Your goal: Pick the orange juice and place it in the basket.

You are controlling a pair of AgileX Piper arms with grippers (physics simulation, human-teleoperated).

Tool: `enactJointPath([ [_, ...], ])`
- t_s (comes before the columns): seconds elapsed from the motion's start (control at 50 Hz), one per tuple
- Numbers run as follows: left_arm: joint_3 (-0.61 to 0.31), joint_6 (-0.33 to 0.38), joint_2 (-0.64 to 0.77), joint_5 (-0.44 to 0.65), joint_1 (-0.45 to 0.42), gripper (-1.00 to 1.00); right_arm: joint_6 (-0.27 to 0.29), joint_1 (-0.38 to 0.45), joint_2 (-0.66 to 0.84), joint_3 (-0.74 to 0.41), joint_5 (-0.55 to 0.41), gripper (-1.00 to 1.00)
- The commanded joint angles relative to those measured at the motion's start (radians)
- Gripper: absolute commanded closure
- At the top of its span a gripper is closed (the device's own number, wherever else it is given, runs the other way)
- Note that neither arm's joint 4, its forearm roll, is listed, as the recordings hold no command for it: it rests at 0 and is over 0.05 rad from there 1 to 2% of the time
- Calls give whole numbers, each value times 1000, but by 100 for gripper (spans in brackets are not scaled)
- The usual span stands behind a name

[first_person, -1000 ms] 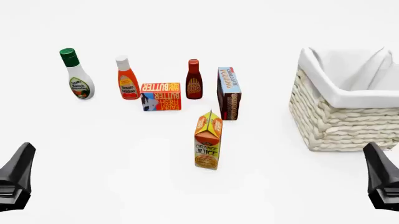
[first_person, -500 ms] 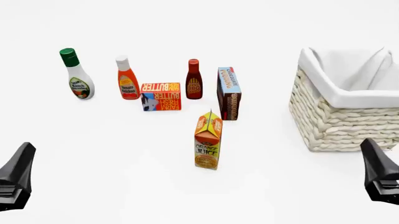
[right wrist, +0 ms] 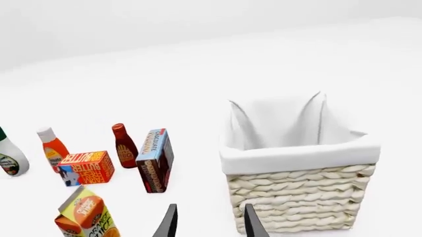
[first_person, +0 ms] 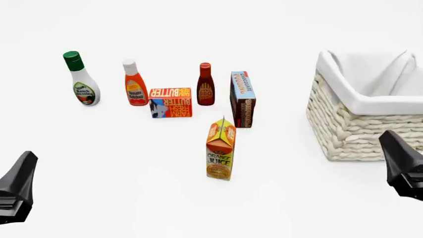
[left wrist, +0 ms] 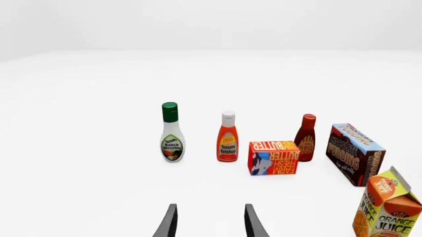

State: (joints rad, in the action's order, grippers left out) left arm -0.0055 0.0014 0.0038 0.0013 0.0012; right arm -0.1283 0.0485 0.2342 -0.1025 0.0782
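Reaching with the right gripper (first_person: 401, 166), fingers apart and empty, should come in level at mid-carton: the orange juice (first_person: 220, 148) stands upright mid-table, well left of the basket (first_person: 367, 110); left gripper (first_person: 19, 187) also parted

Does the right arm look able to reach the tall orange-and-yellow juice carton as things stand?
Probably yes: the tall orange-and-yellow juice carton stands alone, bare table between it and the right tool, whose fingers are open. The cream woven basket sits off to the side.

White table (first_person: 132, 198) under orange juice (first_person: 220, 148), basket (first_person: 360, 134), three bottles, seemingly two boxes.
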Motion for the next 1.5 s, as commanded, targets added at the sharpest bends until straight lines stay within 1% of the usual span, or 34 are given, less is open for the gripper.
enactJointPath([
  [0.02, 1, 0, -1, 0, 0, -100, -91, 62, 109, -40, 15, -100],
  [0.06, 1, 0, -1, 0, 0, -100, -109, 78, 115, -51, 6, -100],
  [0.1, 2, 0, -2, 0, 0, -100, -153, 117, 85, -59, -3, -100],
  [0.12, 2, 0, -2, 0, 0, -100, -162, 117, 80, -67, -13, -100],
  [0.16, 2, 0, -2, -1, 0, -100, -183, 146, 126, -85, -7, -100],
  [0.18, 2, 0, -2, -1, 0, -100, -174, 126, 129, -98, -21, -100],
  [0.2, 3, 0, -2, -1, 0, -100, -174, 128, 120, -115, -42, -100],
  [0.22, 3, 0, -2, -1, 0, -100, -185, 126, 124, -122, -50, -100],
  [0.32, 3, 0, -2, -1, 0, -100, -195, 126, 154, -178, -96, -100],
  [0.4, 3, 0, -2, -1, 0, -100, -220, 145, 184, -221, -121, -100],
  [0.44, 3, 0, -2, -1, 0, -100, -244, 168, 200, -233, -122, -100],
  [0.46, 3, 0, -2, -1, 0, -100, -247, 163, 202, -247, -133, -100],
  [0.48, 3, 0, -2, -1, 0, -100, -265, 186, 243, -267, -140, -100],
  [0.52, 3, 0, -2, -1, 0, -100, -261, 190, 236, -280, -150, -100],
  [0.6, 3, 0, -2, -1, 0, -100, -279, 208, 254, -334, -193, -100],
  [0.7, 3, 0, -2, -1, 0, -100, -322, 256, 298, -373, -211, -100],
  [0.76, 3, 0, -2, 0, 0, -100, -343, 267, 322, -396, -235, -100],
  [0.78, 3, 0, -2, 0, 0, -100, -339, 274, 320, -413, -246, -100],
  [0.8, 3, 0, -2, 0, 0, -100, -346, 279, 324, -420, -251, -100],
  [0.82, 3, 0, -2, 0, 0, -100, -371, 292, 343, -421, -248, -100],
  [0.92, 3, 0, -2, 0, 0, -100, -422, 312, 410, -453, -266, -100],
  [0.96, 3, 0, -2, 0, 0, -100, -424, 317, 435, -475, -269, -100],
  [1.0, 3, 0, -2, 0, 0, -100, -445, 336, 454, -494, -265, -100],
  [1.1, 3, 0, -2, 0, 0, -100, -451, 351, 497, -541, -282, -100],
  [1.12, 3, 0, -2, 0, 0, -100, -466, 364, 505, -551, -279, -100],
  [1.18, 3, 0, -2, 0, 0, -100, -481, 380, 534, -581, -289, -100],
  [1.24, 3, 0, -2, 0, 0, -100, -514, 395, 548, -595, -284, -100],
  [1.26, 3, 0, -2, 0, 0, -100, -512, 391, 554, -603, -290, -100],
  [1.3, 3, 0, -2, 0, 0, -100, -533, 387, 583, -604, -302, -100],
  [1.36, 3, 0, -2, 0, 0, -100, -546, 381, 595, -606, -304, -100],
  [1.38, 3, 0, -2, 0, 0, -100, -564, 388, 608, -614, -305, -100],
  [1.4, 3, 0, -2, 0, 0, -100, -564, 388, 608, -614, -305, -100],
  [1.44, 3, 0, -2, 0, 0, -100, -579, 392, 641, -632, -327, -100],
  [1.5, 3, 0, -2, 0, 0, -100, -577, 395, 651, -657, -341, -100],
])
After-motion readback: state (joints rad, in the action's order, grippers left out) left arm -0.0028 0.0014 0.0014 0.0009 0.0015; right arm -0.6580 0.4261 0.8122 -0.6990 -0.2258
